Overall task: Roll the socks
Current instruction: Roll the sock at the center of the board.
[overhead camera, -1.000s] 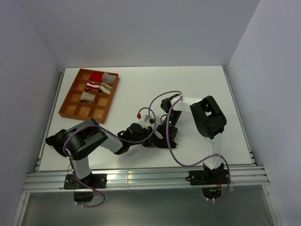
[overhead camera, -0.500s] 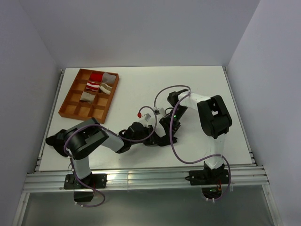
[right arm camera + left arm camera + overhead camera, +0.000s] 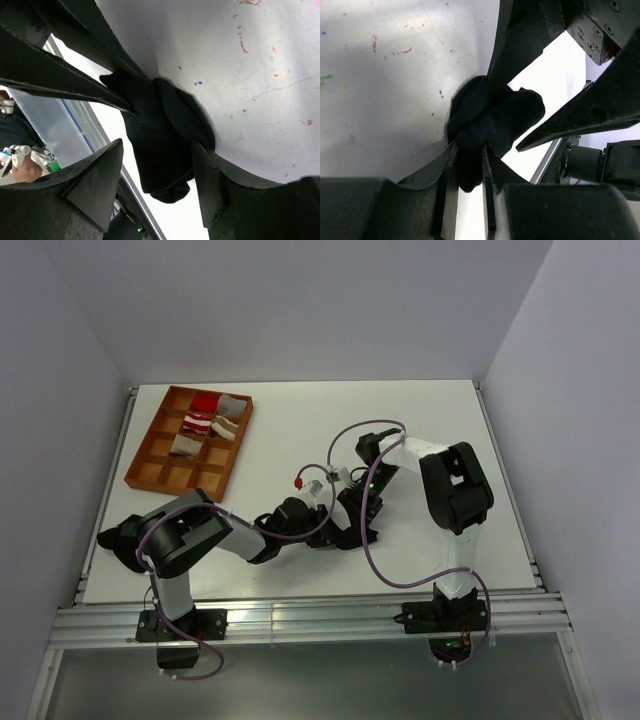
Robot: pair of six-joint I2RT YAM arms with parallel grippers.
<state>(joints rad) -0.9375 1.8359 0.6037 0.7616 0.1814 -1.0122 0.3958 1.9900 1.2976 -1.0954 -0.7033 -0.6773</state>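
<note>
The soft, crumpled black fabric sock [image 3: 490,120] is lying bunched toward six o'clock on the smooth white table [image 3: 380,75], and from above the arms are hiding it. The left gripper [image 3: 467,167] is clamping one end. The right gripper [image 3: 155,170] is straddling it, jaws spread wide.

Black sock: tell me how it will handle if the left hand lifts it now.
Probably floppy: the black sock is bunched in soft folds and bulges past the left hand pinching it. Likely light, since a narrow pinch holds it. The loose bundle may well unfurl, as the right hand stands open around it.
</note>
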